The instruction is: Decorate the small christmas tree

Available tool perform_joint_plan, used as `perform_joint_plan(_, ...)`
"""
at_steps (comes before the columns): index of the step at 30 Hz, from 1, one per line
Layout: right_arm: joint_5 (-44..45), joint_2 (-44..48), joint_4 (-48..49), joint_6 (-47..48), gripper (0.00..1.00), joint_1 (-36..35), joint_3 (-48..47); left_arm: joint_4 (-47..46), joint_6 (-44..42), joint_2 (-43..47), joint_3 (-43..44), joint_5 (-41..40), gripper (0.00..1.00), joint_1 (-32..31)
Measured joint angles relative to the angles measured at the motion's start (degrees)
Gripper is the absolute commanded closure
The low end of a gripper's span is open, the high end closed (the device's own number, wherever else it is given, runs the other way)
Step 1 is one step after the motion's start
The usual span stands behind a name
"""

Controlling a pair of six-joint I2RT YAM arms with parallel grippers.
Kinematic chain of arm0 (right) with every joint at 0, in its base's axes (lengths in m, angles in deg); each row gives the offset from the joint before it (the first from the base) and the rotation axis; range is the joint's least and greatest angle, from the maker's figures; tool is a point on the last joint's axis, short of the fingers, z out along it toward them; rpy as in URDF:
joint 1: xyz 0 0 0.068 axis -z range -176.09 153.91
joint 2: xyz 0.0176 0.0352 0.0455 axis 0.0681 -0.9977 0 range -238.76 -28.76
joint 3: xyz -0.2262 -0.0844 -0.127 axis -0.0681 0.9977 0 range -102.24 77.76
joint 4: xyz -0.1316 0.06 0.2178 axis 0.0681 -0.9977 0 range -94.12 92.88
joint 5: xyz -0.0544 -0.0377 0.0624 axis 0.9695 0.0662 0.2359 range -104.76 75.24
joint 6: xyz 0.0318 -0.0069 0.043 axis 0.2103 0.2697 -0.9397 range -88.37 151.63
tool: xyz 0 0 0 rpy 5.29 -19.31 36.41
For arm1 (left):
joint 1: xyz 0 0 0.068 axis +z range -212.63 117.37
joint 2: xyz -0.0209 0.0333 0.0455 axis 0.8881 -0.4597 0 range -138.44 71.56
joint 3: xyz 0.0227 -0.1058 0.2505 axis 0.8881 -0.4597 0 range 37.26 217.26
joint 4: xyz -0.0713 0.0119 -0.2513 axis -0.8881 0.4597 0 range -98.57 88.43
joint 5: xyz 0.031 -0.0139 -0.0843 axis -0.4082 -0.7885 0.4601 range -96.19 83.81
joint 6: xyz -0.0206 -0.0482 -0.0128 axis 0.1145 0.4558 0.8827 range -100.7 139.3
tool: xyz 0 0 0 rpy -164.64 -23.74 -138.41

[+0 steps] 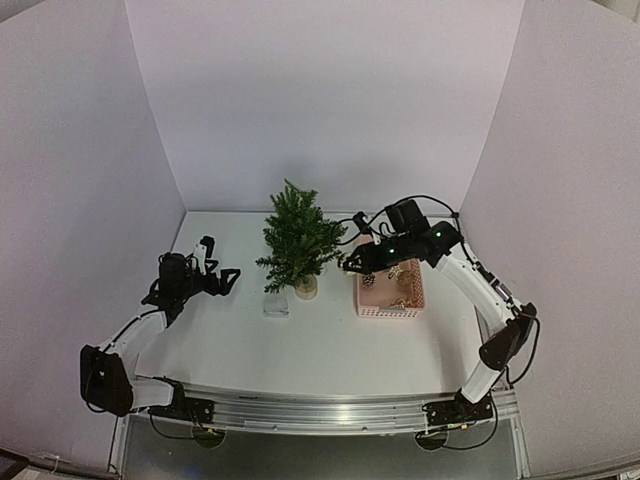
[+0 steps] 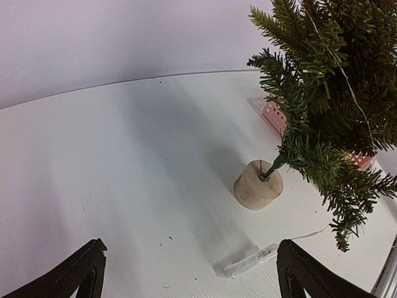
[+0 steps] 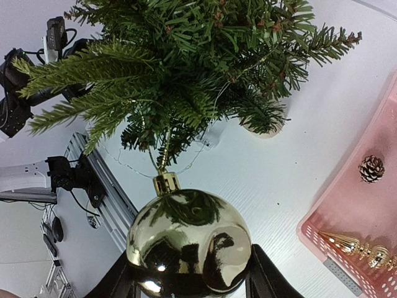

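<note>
The small christmas tree [image 1: 298, 240], dark green with a pale tan round base [image 2: 258, 185], stands mid-table. My right gripper [image 3: 189, 282] is shut on a shiny gold bauble [image 3: 189, 241] and holds it against the tree's right-hand branches [image 3: 180, 68]; its gold cap and loop touch a low twig. In the top view the right gripper [image 1: 350, 262] sits at the tree's right edge. My left gripper [image 1: 228, 280] is open and empty, left of the tree; its fingertips [image 2: 87, 273] frame the clear battery box in front of the base.
A pink plastic basket [image 1: 415, 298] right of the tree holds a pine cone [image 3: 371, 168] and a gold drop ornament [image 3: 350, 245]. A clear battery box [image 2: 248, 262] with a thin wire lies in front of the tree base. White walls enclose the table.
</note>
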Motion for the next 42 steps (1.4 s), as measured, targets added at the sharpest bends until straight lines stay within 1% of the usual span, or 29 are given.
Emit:
perform_joint_plan(7,-0.09,-0.09,0.63,0.14,0.58,0.0,0.28,-0.02,-0.38,-0.04,0.0,0.01,0.04,0.0)
perform_joint_plan(12,-0.22,-1.2,2.88,-0.03,0.56,-0.02,0.53,0.0,-0.39,-0.04,0.0,0.02,0.04,0.0)
perform_joint_plan(18,-0.26,-2.01,5.02,-0.46,0.53,0.0,3.77,0.0,-0.82,-0.04,0.0,0.0,0.04,0.0)
perform_joint_plan(22,-0.24,-2.31,5.61,-0.91,0.48,0.0,4.61,-0.01,-1.05,-0.04,0.0,0.0,0.04,0.0)
perform_joint_plan(25,-0.26,-2.32,6.3,-1.17,0.41,0.0,4.61,0.0,-1.1,-0.04,0.0,0.0,0.04,0.0)
perform_joint_plan(29,-0.4,-2.69,7.13,-1.41,0.28,0.0,4.61,0.0,-1.24,-0.04,0.0,0.0,0.04,0.0)
perform_joint_plan(31,-0.6,-3.07,7.32,-1.54,0.24,0.0,4.61,0.0,-1.24,-0.04,0.0,0.0,0.04,0.0)
perform_joint_plan(42,-1.19,-4.31,7.61,-1.74,0.22,0.0,4.59,0.0,-1.4,-0.04,0.0,-0.02,0.04,0.0)
